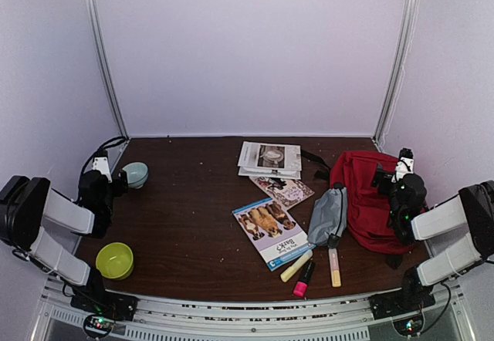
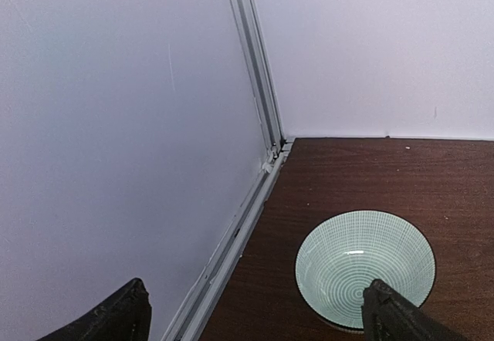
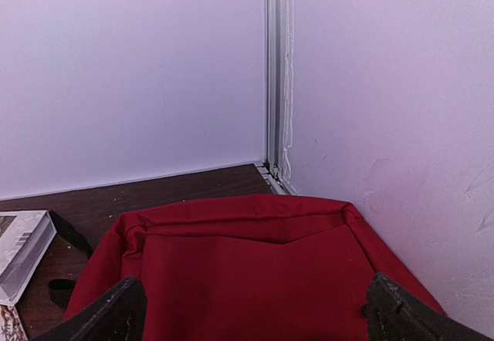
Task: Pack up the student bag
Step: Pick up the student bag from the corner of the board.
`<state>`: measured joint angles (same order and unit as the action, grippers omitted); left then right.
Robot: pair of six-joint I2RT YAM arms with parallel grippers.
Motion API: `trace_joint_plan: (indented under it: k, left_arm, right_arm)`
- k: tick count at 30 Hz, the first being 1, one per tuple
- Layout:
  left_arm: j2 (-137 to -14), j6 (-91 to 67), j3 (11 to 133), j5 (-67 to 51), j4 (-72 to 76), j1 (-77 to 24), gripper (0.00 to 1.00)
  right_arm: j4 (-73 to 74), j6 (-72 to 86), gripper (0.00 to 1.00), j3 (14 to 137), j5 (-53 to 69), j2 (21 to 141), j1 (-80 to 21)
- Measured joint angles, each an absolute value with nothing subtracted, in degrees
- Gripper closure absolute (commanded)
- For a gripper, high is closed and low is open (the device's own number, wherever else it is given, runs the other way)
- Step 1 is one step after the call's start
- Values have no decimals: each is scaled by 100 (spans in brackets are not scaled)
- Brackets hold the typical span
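Both claws are gaping empty: we are hovering the right claw (image 3: 255, 287) above the student bag (image 1: 363, 198), the left claw (image 2: 255, 298) far left of it; pinching loose fabric could drag it unopened.

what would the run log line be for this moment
left pincer: open, near pale bowl | right pincer: open, by backpack | books, pouch, markers: lying outside backpack
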<state>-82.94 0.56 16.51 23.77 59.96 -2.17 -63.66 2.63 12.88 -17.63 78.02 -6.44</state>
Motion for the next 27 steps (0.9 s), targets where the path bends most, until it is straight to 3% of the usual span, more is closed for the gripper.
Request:
trace_joint_plan:
  k: [12,15,21,24,27]
  left_arm:
    - [-8156,58,1651,2368,5843,-217,2]
    - [-7811,80,1861,2390,5266,-220,3]
    - [-6711,-69,3345,2724,2985,-349,11]
    - [-6027,-276,4152,2742,1785,-670,13]
    - [-5669,-355,4847,2550,869,-1223,13]
  right_arm:
    - [-6038,276,0,1361,-1531,7728,-534]
    - [-4897,370,1,1822,-1702,7249,-532]
    - [-2329,989,20,3870,-1942,6637,-506]
    - [-958,1435,20,4748,-1837,6692,-510]
    - [86,1704,19,4877,-1651,6692,-587]
